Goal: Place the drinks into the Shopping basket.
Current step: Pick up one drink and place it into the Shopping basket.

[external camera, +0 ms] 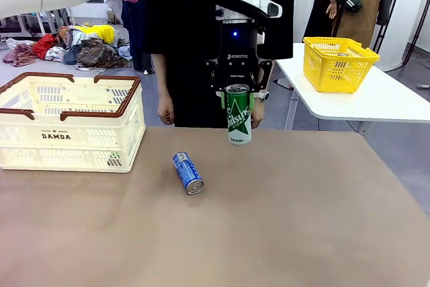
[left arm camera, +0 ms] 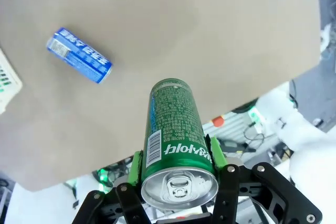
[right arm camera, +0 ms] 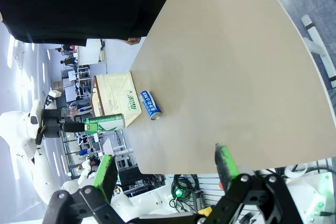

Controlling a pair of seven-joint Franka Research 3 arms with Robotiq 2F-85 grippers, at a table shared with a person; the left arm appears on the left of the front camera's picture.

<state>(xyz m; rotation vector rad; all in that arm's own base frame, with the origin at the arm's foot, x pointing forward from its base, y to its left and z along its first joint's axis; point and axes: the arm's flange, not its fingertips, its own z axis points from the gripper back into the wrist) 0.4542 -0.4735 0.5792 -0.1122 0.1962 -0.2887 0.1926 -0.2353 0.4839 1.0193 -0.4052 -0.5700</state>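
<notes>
My left gripper (external camera: 236,102) is shut on a green drink can (external camera: 238,114) near its silver top and holds it upright, clear above the far middle of the table. In the left wrist view the same green can (left arm camera: 176,132) sits between the green pads (left arm camera: 217,153). A blue can (external camera: 187,172) lies on its side on the brown tabletop, left of the held one; the wrist view shows this blue can (left arm camera: 79,55) too. The Shopping basket (external camera: 70,136), cream with a brown rim, stands at the table's far left. My right gripper (right arm camera: 165,167) is open, high over the table edge.
A person in black stands at the far side behind the held can, a hand (external camera: 166,110) hanging by the table edge. A yellow mesh basket (external camera: 338,63) sits on a separate white table (external camera: 376,99) at the right. The near half of the brown table (external camera: 269,233) is bare.
</notes>
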